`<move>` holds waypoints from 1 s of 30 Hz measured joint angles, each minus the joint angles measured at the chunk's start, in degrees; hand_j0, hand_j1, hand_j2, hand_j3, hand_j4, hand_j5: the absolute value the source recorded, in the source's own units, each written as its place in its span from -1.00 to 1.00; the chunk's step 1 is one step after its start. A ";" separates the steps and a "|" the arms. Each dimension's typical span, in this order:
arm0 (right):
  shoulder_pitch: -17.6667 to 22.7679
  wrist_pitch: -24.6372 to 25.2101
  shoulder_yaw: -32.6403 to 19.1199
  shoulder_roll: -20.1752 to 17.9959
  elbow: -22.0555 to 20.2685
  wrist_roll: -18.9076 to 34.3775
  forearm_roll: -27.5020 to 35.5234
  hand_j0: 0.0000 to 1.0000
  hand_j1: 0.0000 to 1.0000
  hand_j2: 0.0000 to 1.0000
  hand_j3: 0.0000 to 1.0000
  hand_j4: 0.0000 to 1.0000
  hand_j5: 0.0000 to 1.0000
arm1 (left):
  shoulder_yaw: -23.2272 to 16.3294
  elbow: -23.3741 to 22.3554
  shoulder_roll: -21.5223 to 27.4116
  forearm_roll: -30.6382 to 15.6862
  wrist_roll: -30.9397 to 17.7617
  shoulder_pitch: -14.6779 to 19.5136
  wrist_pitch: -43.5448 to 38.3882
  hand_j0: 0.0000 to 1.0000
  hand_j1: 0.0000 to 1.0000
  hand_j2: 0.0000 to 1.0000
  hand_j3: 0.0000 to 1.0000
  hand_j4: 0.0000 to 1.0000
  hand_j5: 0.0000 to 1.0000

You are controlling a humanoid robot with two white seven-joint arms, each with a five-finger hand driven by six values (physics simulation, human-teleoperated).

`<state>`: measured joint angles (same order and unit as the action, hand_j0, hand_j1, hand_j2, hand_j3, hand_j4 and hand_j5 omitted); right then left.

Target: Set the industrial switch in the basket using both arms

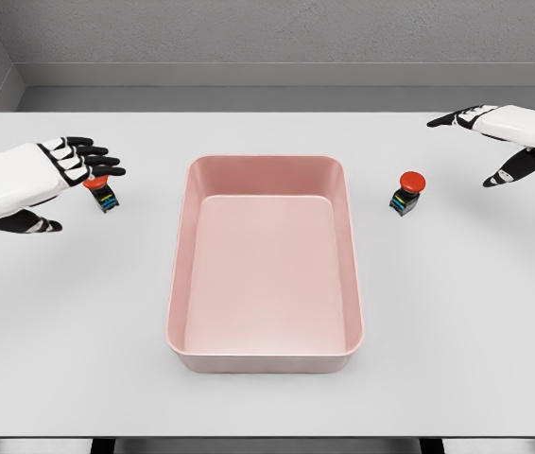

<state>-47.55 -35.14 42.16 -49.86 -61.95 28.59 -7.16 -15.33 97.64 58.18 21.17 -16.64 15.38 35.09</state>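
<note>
Reaching in from both sides of a white tabletop, we are at the approach step, with neither switch yet in our grasp. Our left hand hovers at the left switch, its fingers extended and slightly curled over the red button, thumb low beneath; they look relaxed and hold nothing, though we cannot tell whether the fingertips touch the cap. Our right hand hangs near the far right edge, fingers spread wide, well apart from the right switch, which stands upright just beside the right wall of the basket.

The pink basket sits in the middle between the two switches and holds nothing. Both switches stand on the tabletop outside it.

By our judgement, the next move calls for the left fingers to close around the small body under the button, and for the right hand to travel in and down toward its own switch before any lift over the rim.

Much of the left switch is covered by our fingers; only its dark base with coloured marks and part of its red button show. The right forearm is cut off by the picture's edge, and the markings on both switches are too small to read.
</note>
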 measured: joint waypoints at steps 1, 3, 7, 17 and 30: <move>0.00 0.00 0.00 0.00 -0.03 0.02 -0.02 1.00 1.00 1.00 1.00 1.00 1.00 | -0.07 0.00 -0.02 0.01 0.00 0.00 0.00 1.00 1.00 1.00 1.00 1.00 1.00; -0.09 0.00 0.03 -0.08 -0.18 0.08 -0.04 1.00 1.00 1.00 1.00 1.00 1.00 | -0.15 0.00 -0.04 0.02 0.00 0.00 0.00 1.00 1.00 1.00 1.00 1.00 1.00; -0.26 0.00 0.51 -0.31 -0.67 0.30 -0.06 1.00 1.00 1.00 1.00 1.00 1.00 | -0.32 -0.23 -0.17 0.11 0.04 2.46 -0.01 1.00 1.00 1.00 1.00 1.00 1.00; -0.79 0.00 1.51 -0.94 -2.20 0.70 -0.22 1.00 1.00 1.00 1.00 1.00 1.00 | -9.67 -3.92 -3.81 3.53 -2.08 12.92 -0.01 1.00 1.00 1.00 1.00 1.00 1.00; -2.11 0.01 5.16 0.66 -5.62 0.81 -0.58 1.00 1.00 1.00 1.00 1.00 1.00 | -14.07 -14.36 -7.71 9.05 -2.88 18.72 0.00 1.00 1.00 1.00 1.00 1.00 1.00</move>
<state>-49.66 -35.12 47.32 -49.20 -67.57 29.40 -7.74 -29.40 83.28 50.47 30.22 -19.52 34.10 35.09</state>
